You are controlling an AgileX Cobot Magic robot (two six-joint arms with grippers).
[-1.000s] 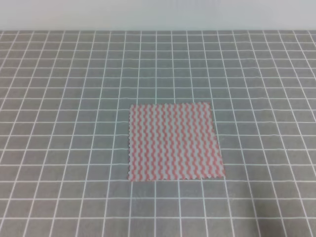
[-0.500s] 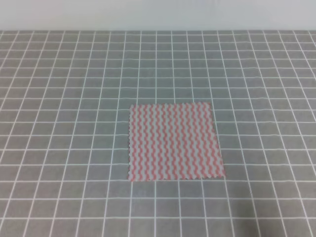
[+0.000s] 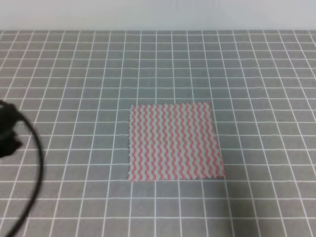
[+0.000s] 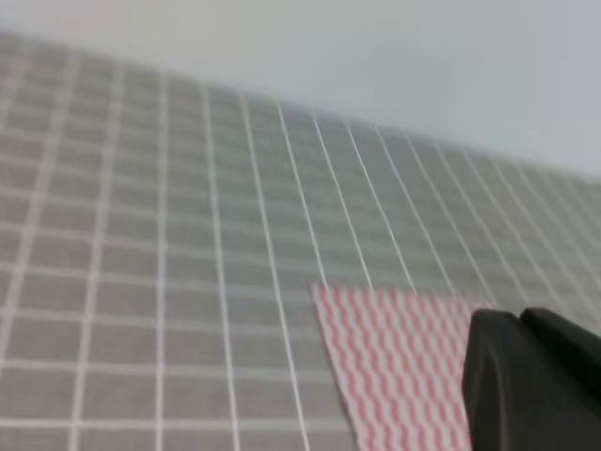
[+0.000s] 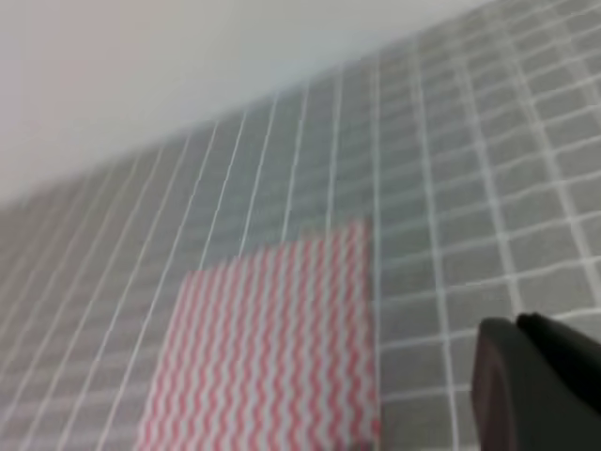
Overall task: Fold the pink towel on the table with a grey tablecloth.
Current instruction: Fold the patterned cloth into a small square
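The pink towel lies flat and unfolded on the table with a grey tablecloth, slightly right of the middle. A black part of my left arm with a curved cable shows at the left edge, well apart from the towel. The left wrist view shows the pink towel low and right of centre, with one dark gripper part in the corner. In the right wrist view the pink towel lies lower left, and a dark gripper part sits at the lower right. Neither view shows how the jaws stand.
A pale wall runs along the far edge of the table. The black cable loops over the cloth at the lower left. Nothing else lies on the grid.
A black part of the left arm and its cable have come into the exterior view at the left edge. The towel has not moved.
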